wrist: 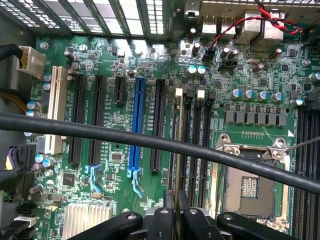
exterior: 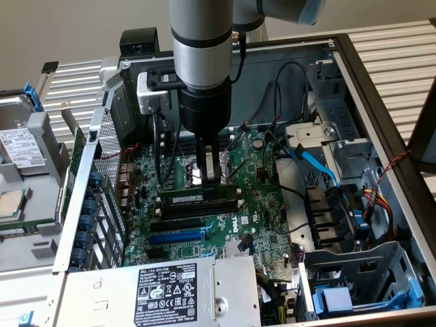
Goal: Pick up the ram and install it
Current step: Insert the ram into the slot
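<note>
**Open computer case with arm at the memory slots.** The arm point(exterior: 201, 61) reaches straight down into the case point(exterior: 381, 102), which lies on its side with the board point(exterior: 262, 197) facing up.

(a) The gripper point(exterior: 212, 178) is closed on the ram point(exterior: 197, 198), one finger on each face, near the middle of its length. In the wrist view the gripper point(wrist: 175, 202) has the ram point(wrist: 175, 160) edge-on between its fingers, showing as a thin dark strip.

(b) The ram lies lengthwise along the black memory slots point(wrist: 189, 135) with white end clips point(wrist: 201, 93), low against them. Which slot it meets, and whether it is seated, cannot be told.

(c) The blue slot point(wrist: 136, 125) runs parallel and close by, with one black slot between it and the memory slots. The CPU socket point(wrist: 250, 187) sits on the far side of the memory slots.

(d) A black cable point(wrist: 125, 136) crosses the wrist view in front of the board.

(e) Writing: white lettering on the board point(exterior: 248, 216) appears to read DELL. The power supply label point(exterior: 167, 293), black with white print and marks, is too small to read. So is the white label on the drive point(exterior: 20, 146) outside the case at the exterior view's left.
</note>
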